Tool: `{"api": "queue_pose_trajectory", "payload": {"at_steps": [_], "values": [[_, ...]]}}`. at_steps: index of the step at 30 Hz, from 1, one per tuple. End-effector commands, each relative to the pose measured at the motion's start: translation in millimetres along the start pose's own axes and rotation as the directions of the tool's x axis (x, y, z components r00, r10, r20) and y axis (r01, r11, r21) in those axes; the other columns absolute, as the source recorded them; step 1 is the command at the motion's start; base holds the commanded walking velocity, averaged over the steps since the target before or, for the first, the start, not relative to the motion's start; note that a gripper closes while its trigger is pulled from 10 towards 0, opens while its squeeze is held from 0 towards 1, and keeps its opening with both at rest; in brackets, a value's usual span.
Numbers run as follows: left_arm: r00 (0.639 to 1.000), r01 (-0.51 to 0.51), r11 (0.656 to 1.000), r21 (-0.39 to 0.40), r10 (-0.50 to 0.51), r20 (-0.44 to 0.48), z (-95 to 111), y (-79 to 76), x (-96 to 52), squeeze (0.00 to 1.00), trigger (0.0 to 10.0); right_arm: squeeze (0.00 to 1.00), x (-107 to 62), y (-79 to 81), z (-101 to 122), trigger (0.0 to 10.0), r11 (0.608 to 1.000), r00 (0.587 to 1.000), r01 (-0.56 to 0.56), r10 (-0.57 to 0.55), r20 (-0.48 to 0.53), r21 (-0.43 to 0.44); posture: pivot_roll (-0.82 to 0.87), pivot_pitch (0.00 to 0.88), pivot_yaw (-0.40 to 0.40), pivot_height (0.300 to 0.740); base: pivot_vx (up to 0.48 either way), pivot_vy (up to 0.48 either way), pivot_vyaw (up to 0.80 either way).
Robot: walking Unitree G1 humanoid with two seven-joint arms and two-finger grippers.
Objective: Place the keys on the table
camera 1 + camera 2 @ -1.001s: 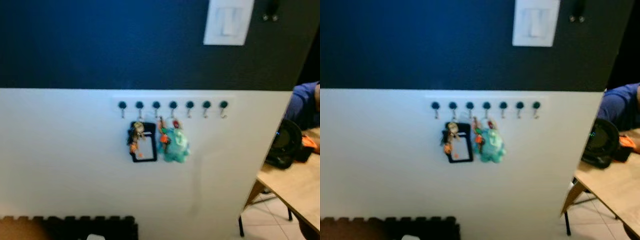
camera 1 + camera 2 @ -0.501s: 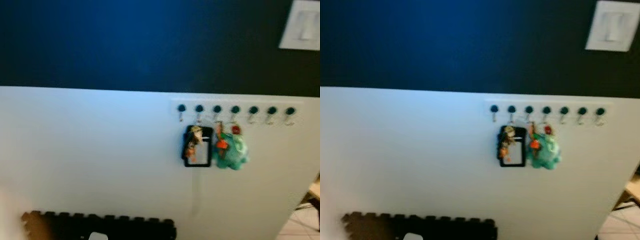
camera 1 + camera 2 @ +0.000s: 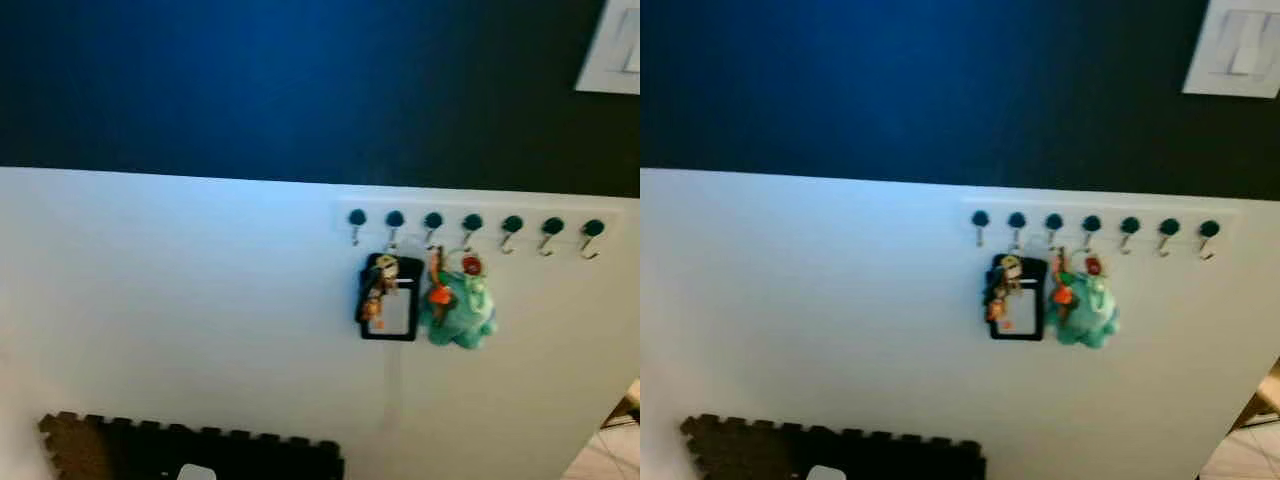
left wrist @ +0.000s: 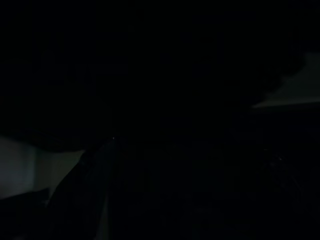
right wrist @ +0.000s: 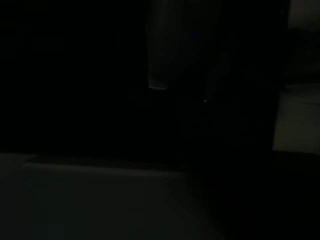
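White wall panel carries a hook rail (image 3: 470, 222); the keys (image 3: 378, 290) hang from its second hook, beside a teal plush keychain (image 3: 460, 308). Both wrist views are dark: hand state cannot be told.

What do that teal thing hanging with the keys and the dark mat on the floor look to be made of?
The teal keychain toy looks like soft plush fabric: a rounded, fuzzy outline and a matte surface, though blur leaves it open. The dark floor mat looks like foam, judging by its toothed, puzzle-like interlocking edge and dull finish. The black card holder beside the toy seems to be plastic with a clear window.
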State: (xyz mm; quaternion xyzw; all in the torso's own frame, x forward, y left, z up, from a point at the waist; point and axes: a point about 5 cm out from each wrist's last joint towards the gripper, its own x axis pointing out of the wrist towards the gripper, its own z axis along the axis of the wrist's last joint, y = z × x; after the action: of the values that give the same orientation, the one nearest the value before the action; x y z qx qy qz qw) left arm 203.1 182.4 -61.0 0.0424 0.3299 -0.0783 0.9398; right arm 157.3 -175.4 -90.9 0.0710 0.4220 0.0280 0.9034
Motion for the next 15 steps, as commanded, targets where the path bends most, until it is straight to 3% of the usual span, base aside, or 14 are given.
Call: {"api": "queue_pose_trajectory", "payload": {"at_steps": [1, 15], "values": [[1.000, -0.007, 1.000, 0.007, 0.007, 0.014, 0.7, 3.1, -1.2, 0.00, 10.0, 0.00, -0.6, 0.8, -2.1, 10.0, 1.000, 1.000, 0.003, -0.003, -0.002, 0.003, 0.07, 0.000, 0.006, 0.740, 0.000, 0.000, 0.00], [0.999, -0.026, 0.999, 0.037, 0.025, 0.024, -1.0, 10.0, -4.5, 0.00, 10.0, 0.00, 0.6, 3.3, 0.1, 10.0, 1.000, 1.000, -0.011, 0.011, 0.000, -0.023, 0.08, 0.000, 0.006, 0.740, 0.000, 0.000, 0.00]]}}
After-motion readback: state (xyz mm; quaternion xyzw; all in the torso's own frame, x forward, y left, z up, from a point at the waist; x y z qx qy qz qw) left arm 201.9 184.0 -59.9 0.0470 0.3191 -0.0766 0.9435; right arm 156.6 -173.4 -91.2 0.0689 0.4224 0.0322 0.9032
